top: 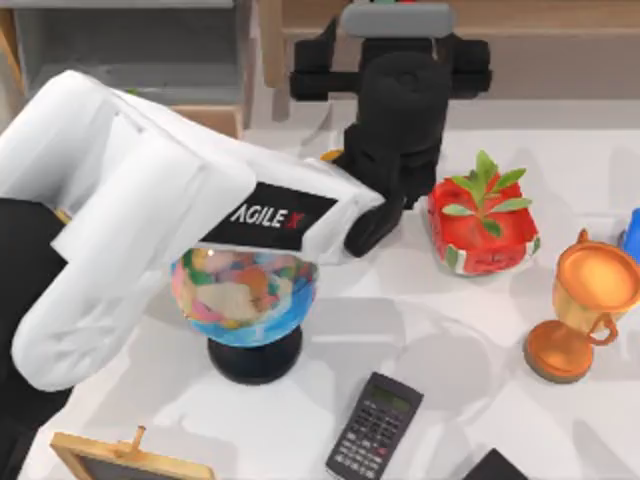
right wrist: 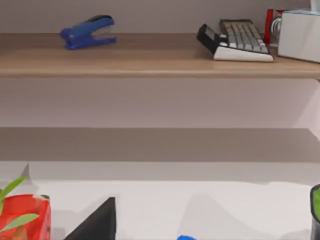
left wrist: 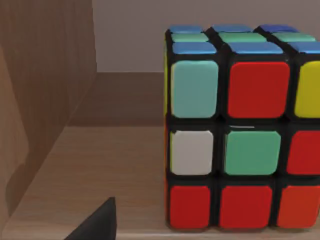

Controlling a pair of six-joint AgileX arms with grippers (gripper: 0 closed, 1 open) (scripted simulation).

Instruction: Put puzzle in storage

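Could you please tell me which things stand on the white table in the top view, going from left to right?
Small chalkboard → globe → calculator → red pot with a green plant → bronze trophy cup.

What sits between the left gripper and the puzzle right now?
Nothing visible. In the left wrist view the puzzle stands close ahead on a wooden shelf board, with bare wood between the camera and it. A wooden side wall stands off to one side, apart from the cube.
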